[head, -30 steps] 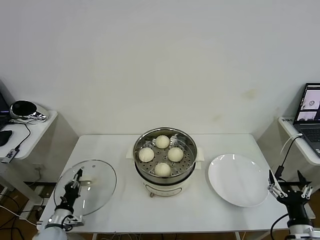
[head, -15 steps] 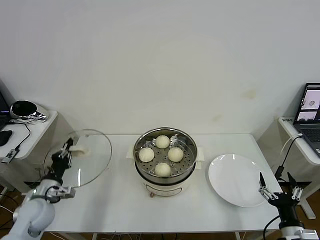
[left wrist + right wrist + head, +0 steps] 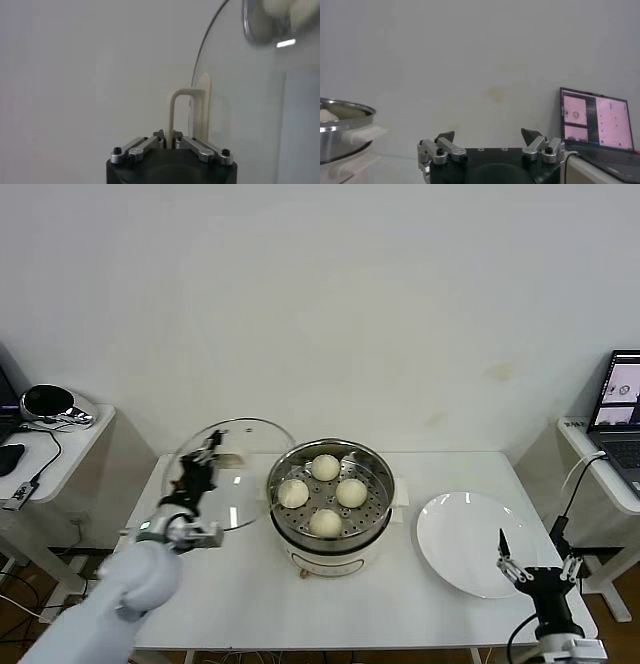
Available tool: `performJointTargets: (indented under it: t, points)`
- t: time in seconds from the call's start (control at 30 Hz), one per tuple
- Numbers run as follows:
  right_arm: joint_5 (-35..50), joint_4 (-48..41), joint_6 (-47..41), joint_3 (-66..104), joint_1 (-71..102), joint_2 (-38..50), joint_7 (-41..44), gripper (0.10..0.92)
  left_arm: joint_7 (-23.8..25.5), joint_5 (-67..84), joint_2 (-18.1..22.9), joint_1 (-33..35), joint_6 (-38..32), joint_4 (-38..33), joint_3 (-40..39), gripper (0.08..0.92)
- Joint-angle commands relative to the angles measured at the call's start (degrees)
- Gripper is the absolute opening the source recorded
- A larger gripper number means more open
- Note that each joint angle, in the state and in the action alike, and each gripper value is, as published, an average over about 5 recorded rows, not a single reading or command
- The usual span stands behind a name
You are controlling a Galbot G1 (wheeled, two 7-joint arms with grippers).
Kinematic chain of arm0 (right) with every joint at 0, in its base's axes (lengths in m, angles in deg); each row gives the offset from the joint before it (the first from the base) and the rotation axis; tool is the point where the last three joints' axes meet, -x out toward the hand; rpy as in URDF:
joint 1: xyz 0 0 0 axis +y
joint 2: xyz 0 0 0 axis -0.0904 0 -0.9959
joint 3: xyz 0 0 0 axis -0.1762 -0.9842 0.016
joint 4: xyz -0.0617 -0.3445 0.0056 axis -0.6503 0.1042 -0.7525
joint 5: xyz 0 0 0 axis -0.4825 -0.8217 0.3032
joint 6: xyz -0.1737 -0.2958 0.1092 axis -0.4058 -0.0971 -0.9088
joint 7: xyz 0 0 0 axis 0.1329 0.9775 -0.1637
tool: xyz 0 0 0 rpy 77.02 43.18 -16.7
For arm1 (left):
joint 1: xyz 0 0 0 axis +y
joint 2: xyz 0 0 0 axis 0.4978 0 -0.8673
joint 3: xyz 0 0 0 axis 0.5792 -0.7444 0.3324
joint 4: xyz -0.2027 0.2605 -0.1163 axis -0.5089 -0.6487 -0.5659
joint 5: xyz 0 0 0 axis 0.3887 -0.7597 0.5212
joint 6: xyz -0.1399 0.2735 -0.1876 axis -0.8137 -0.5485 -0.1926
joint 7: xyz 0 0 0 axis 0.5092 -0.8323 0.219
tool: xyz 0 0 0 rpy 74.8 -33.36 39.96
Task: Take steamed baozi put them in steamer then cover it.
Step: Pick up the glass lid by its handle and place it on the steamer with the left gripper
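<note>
- Steamer [image 3: 330, 529]: steel pot on a white base, standing mid-table with its top uncovered; taken here as the landmark.
- Buns [image 3: 325, 467]: four, all seated on the perforated tray inside the steamer, none left outside it.
- Lid [image 3: 245, 484]: clear glass with a metal rim, held clear of the table and tilted, just beside the steamer on the robot's left; its near edge looks close to the steamer's rim, contact not certain.
- Left gripper [image 3: 205, 454]: beside the steamer on that same side, jaws clamped tight on the lid's cream handle [image 3: 189, 116], which the wrist view shows pinched between them.
- Right gripper [image 3: 535, 576]: held well above table height, well off to the steamer's right beyond the plate [image 3: 475, 544], jaws spread wide with nothing in them.
- Step judged: buns loaded; covering remains.
- Risk, rim strike: a tilted lid brought across too low could knock the steamer wall and shift the pot.
- Risk, slip: a narrow pinch on a thin handle may let the heavy glass swing or twist.
- Risk, bad seating: lowered off-centre or unlevelled, the lid could rest askew on the rim.
</note>
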Motion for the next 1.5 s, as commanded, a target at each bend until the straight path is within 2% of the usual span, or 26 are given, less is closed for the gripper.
performJointTargets:
  t: [0.03,0.2,0.73,1.1,1.5]
  points:
    - [-4.4,-0.5,0.3,-1.0,-0.5,-2.4,-0.2,0.823,8.5,-7.8,12.4,-17.3,13.3,4.0,-23.0,0.152]
    - [-4.7,-0.7,0.6,-1.3,-0.6,-2.7,-0.3,0.823,10.6,-13.9,17.1,-17.7,12.9,7.9,-24.3,0.152]
    - [-4.8,-1.5,1.3,-2.2,-0.6,-2.5,-0.1,0.823,10.1,-24.7,25.5,-15.6,11.4,18.2,-22.0,0.152]
    - [-4.8,-1.9,1.7,-2.4,-0.3,-2.5,-0.1,0.823,10.4,-25.9,27.2,-14.2,11.3,18.9,-21.0,0.152]
    - [-5.2,-2.1,1.9,-2.7,-0.2,-2.5,-0.1,0.823,11.3,-25.4,25.7,-12.5,11.3,16.0,-19.7,0.152]
